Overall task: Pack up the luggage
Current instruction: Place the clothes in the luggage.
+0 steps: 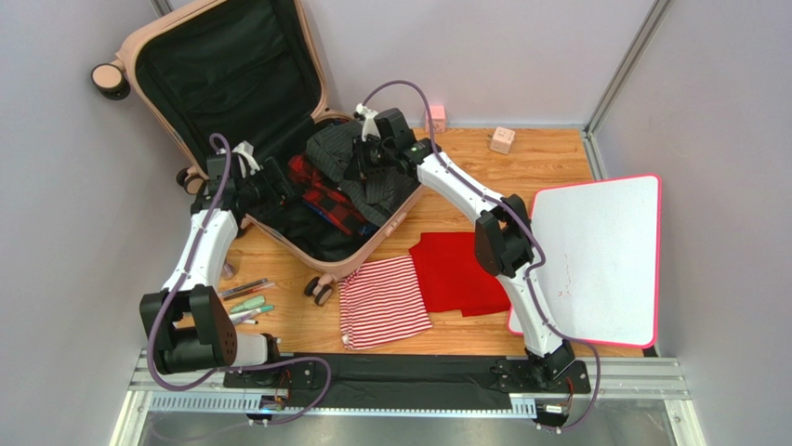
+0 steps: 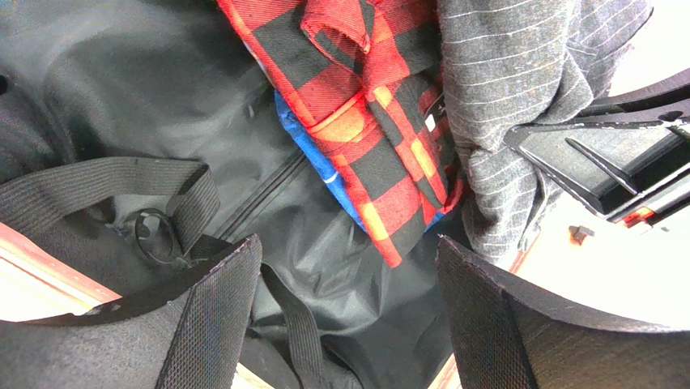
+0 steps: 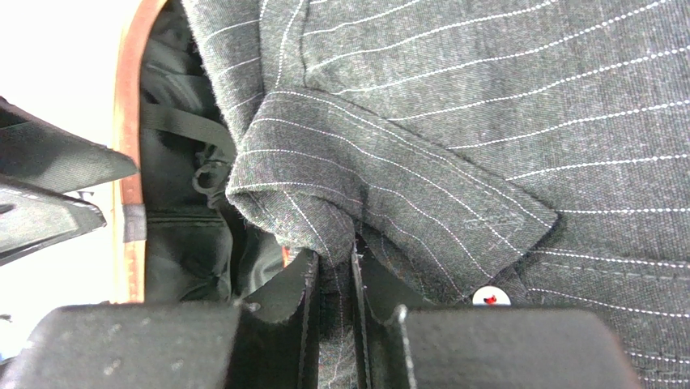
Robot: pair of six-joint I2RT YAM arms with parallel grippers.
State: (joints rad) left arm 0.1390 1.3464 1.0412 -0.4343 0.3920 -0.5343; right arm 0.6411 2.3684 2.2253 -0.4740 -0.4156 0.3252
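Left fingers (image 2: 223, 312) hang spread wide and empty over the open luggage (image 1: 223, 74) at ten o'clock on the bench (image 1: 548, 167), while at its three o'clock side the right fingers (image 3: 293, 301) are pinched tight on the grey pinstriped garment (image 3: 453, 105).

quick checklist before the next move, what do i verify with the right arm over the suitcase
1. Right pincer grip: ok, shut on a fold of the grey pinstriped garment.
2. Left pincer free: ok, open and holding nothing, over the black lining beside the red plaid shirt.
3. Luggage lid: ok, wide open.
4. Pinstriped garment fully inside the shell: cannot tell, its edge lies right at the rim.
5. All clothes packed: not ok, the red-and-white striped garment and the red garment lie on the table outside.
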